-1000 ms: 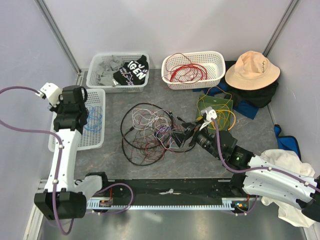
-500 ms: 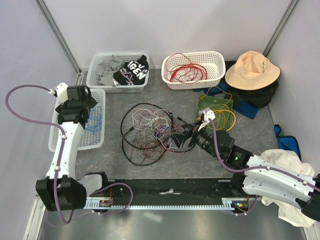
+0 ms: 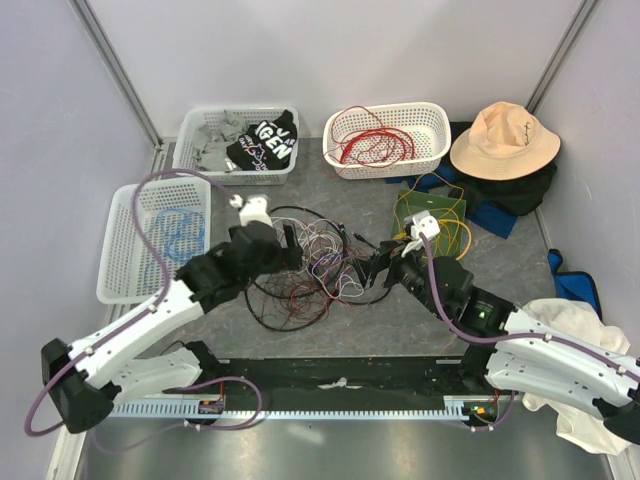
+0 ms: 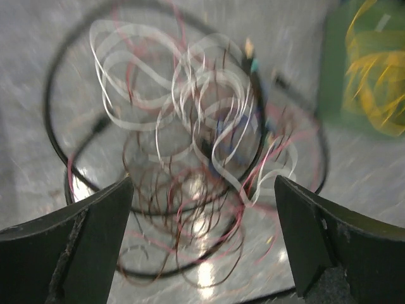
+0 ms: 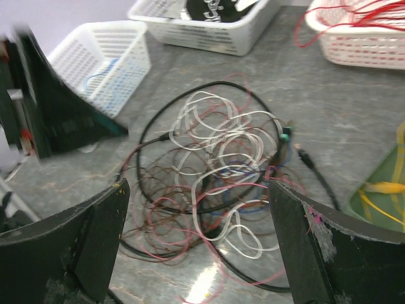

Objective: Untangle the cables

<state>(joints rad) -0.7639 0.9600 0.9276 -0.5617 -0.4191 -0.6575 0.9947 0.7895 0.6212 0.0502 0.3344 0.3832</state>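
Note:
The cables (image 3: pixel 305 265) lie in a loose tangled heap of black, white, red, brown and blue wires on the grey table. My left gripper (image 3: pixel 288 243) hovers over the heap's left-rear side, jaws wide open and empty. In the left wrist view the blurred heap (image 4: pixel 190 145) lies beyond the left gripper (image 4: pixel 202 190). My right gripper (image 3: pixel 373 268) is at the heap's right edge, open and holding nothing. The right wrist view shows the tangle (image 5: pixel 221 171) just beyond the right gripper (image 5: pixel 197 190).
A white basket (image 3: pixel 432 150) at the back holds red cables. The left basket (image 3: pixel 120 250) holds a blue coil. Yellow cables lie on a green tray (image 3: pixel 448 205). Another basket (image 3: pixel 195 130) holds grey cloths and a black cap. A tan hat (image 3: pixel 503 140) lies back right.
My left arm swung from over the left basket to the heap's left side. My right gripper drew back slightly to the right.

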